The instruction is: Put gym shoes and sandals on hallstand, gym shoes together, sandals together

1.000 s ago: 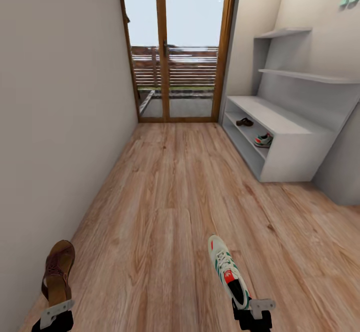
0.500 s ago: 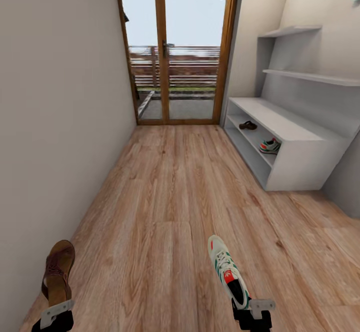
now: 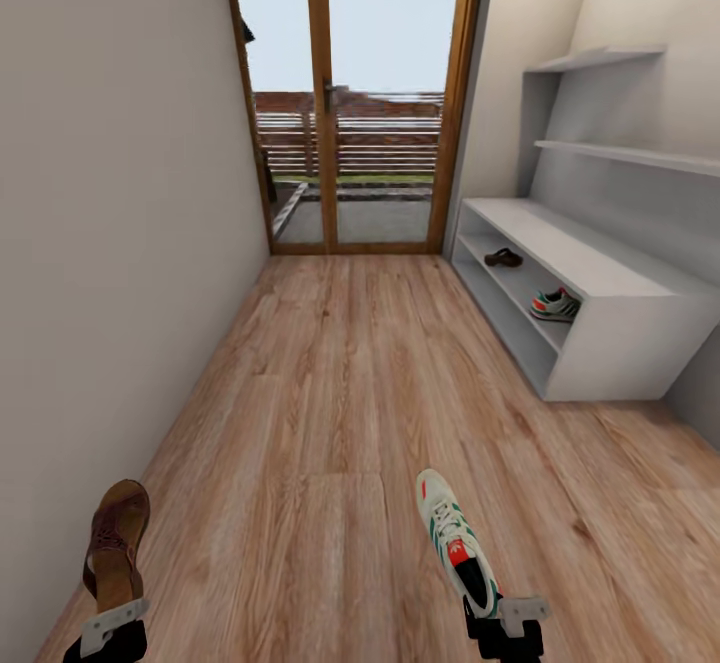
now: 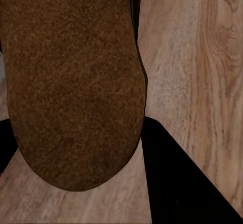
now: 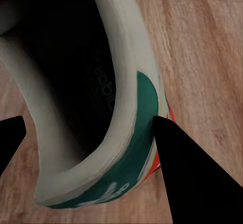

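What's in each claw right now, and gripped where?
Left claw: brown sandal, gripped at its heel end. Right claw: gym shoe, gripped at the heel.

head: down corridor | wrists: very close, probably floorward | shared: floor (image 3: pixel 330 393)

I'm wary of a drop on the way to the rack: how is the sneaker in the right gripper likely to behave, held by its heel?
The sneaker juts forward from the right gripper, pinched at the heel rim only, so it may sag or swing. The collar looks padded and could squash, perhaps loosening the grip. It probably weighs little.
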Robot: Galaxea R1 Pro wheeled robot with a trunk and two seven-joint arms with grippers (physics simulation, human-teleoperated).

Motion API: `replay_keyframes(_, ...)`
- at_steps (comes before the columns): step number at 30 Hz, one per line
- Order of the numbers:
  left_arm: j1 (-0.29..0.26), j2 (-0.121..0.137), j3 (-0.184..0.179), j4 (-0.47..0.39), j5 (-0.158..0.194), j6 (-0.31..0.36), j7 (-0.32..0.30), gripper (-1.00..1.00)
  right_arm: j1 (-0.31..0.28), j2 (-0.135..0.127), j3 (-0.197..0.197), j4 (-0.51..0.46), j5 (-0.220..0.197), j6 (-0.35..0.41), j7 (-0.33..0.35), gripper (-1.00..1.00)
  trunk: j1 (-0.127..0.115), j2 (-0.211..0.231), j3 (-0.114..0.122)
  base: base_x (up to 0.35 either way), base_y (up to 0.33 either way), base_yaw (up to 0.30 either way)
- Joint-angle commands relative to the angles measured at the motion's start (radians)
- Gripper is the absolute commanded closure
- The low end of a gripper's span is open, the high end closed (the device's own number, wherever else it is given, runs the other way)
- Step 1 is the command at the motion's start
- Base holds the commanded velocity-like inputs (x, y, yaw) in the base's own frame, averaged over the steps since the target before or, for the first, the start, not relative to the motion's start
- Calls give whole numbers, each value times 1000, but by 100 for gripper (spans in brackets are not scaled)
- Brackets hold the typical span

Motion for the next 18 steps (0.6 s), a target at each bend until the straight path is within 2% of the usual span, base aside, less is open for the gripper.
replay_keyframes(1,-1,0,8,1,-4,-2,-8,100,0,0,9,-1,-5,-2,-8,100,0,0,-1,338,0,0)
replay_keyframes(18,-1,-1,8,1,-4,-2,-8,100,0,0,8,-1,-7,-2,-8,100,0,0,-1,338,0,0)
